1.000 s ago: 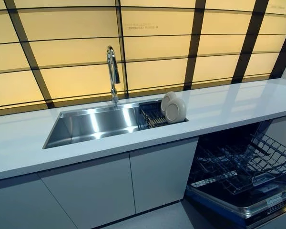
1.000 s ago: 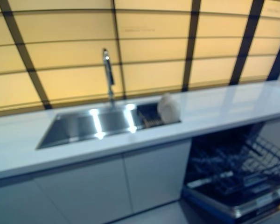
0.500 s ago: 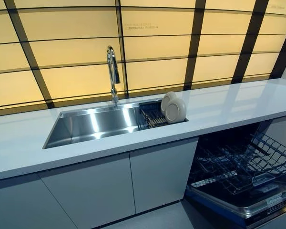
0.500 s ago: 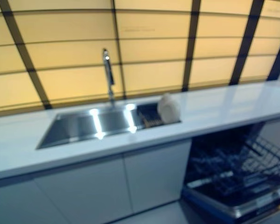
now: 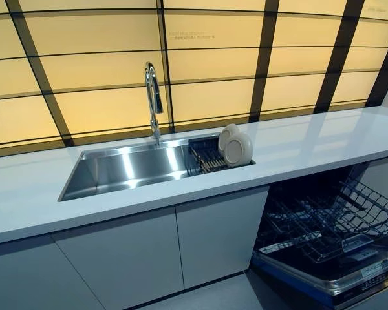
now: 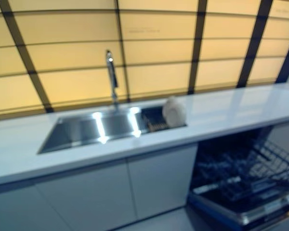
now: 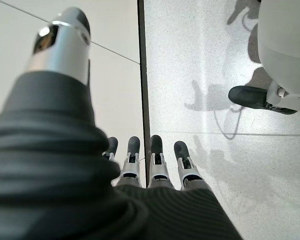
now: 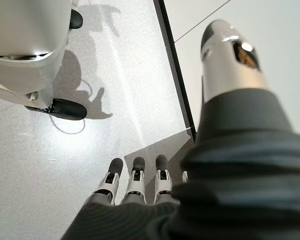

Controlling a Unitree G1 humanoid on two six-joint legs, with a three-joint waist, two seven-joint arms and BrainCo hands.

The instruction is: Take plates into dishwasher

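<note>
Standing on edge, the plates (image 5: 236, 146) sit in a dark rack (image 5: 205, 158) at the sink (image 5: 116, 171)'s right end, partly overlapping. My left hand (image 7: 155, 165) and right hand (image 8: 135, 182) hang empty, fingers straight, above the floor (image 7: 230, 60). The dishwasher (image 5: 330, 232) stands open, its right side cut off.

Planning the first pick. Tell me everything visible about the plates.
The plates are off-white and glossy, round, two as far as shows. They stand on edge, one behind the other, in a dark rack at the right end of the steel sink, above the counter's level. Nothing else touches them; no hand is near.
</note>
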